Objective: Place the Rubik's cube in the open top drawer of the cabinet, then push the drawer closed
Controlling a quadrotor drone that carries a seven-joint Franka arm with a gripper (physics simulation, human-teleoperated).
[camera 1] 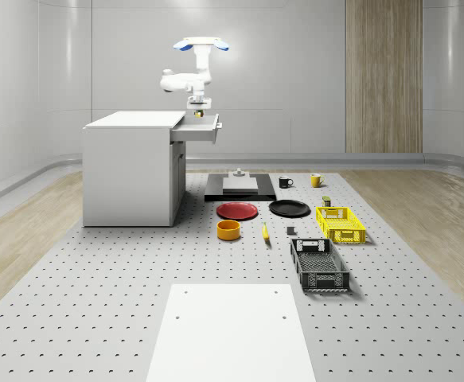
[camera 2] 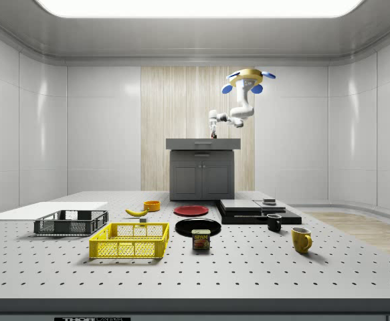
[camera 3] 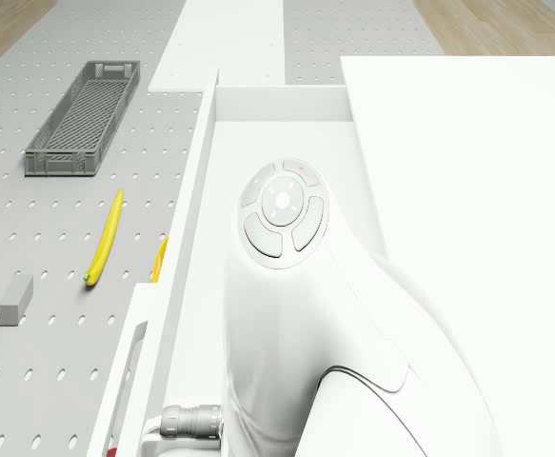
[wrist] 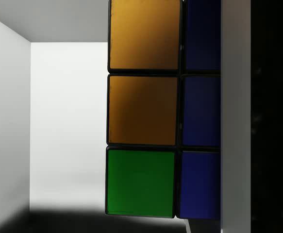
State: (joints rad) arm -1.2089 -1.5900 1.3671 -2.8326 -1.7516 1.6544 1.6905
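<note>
— What is everything made of?

— The desk (camera 1: 96,302) is a matte grey slab dotted with rows of small holes. The cabinet (camera 1: 132,171) is a plain white box with sharp edges. Its top drawer (camera 1: 200,132) is pulled out, a shallow, smooth-walled white tray. The arm (camera 1: 185,79) is glossy, rounded white.

— And the containers?

— In the whole-scene view, at 4 o'clock from the cabinet, sit a yellow lattice crate (camera 1: 341,224) and a black lattice crate (camera 1: 319,265), both long and open-topped. A round orange bowl (camera 1: 229,230) stands at 5 o'clock from the drawer. I can make out nothing inside any of them.

— Where's the drone?

— The drone (camera 1: 201,44) hovers at 12 o'clock over the open drawer.

— And the Rubik's cube?

— The Rubik's cube (wrist: 141,111) hangs just above the drawer's rim, clamped in the end effector (camera 1: 198,111). In the wrist view it shows two orange squares, one green and a column of dark blue, split by black lines, with the drawer's white inside behind it.
</note>
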